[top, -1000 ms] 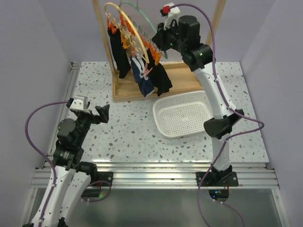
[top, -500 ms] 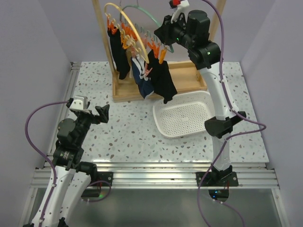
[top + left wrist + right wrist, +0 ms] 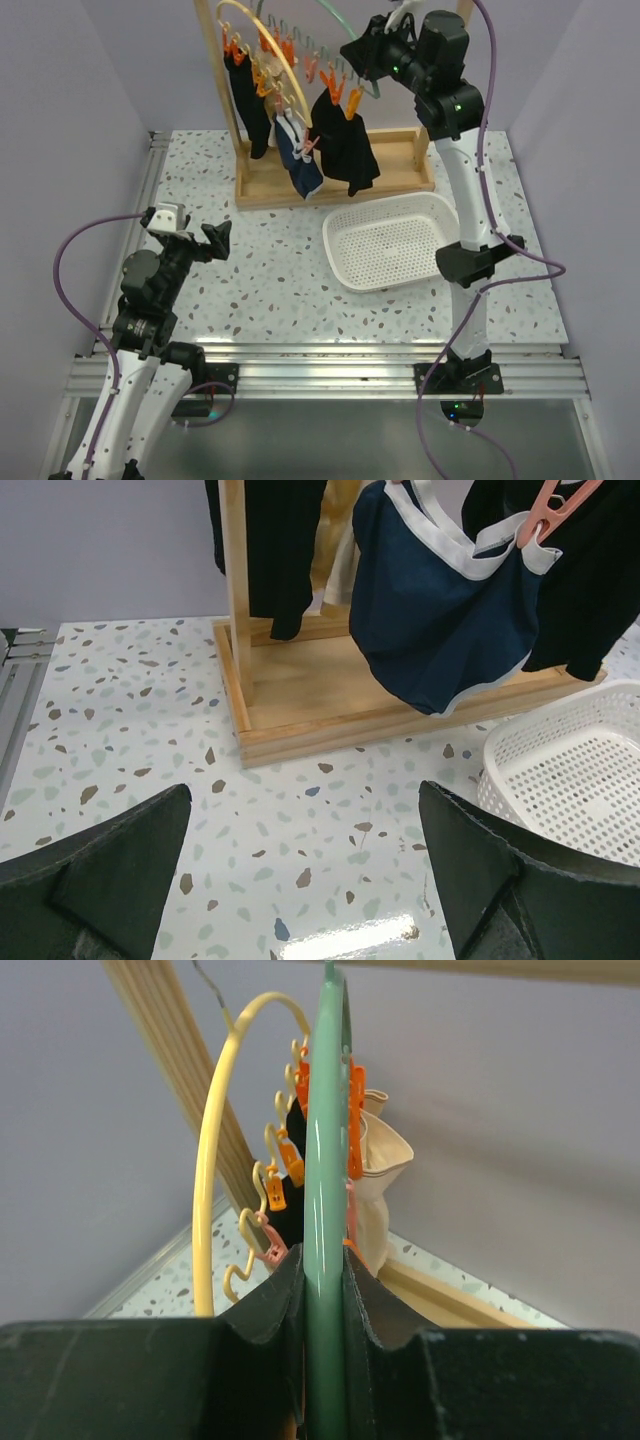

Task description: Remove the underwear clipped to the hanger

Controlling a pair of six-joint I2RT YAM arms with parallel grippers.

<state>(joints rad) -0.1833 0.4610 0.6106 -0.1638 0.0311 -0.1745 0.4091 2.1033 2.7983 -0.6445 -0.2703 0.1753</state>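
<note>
Up close, right end effector [image 3: 325,1282] clamps green hanger [image 3: 325,1110]; left end effector [image 3: 305,798] gapes.

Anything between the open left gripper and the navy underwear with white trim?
Nothing visible does. Between the left gripper and the navy blue underwear with white trim lie only speckled table and the rack's wooden base; its upright post stands to the left, the white mesh basket to the right.
</note>
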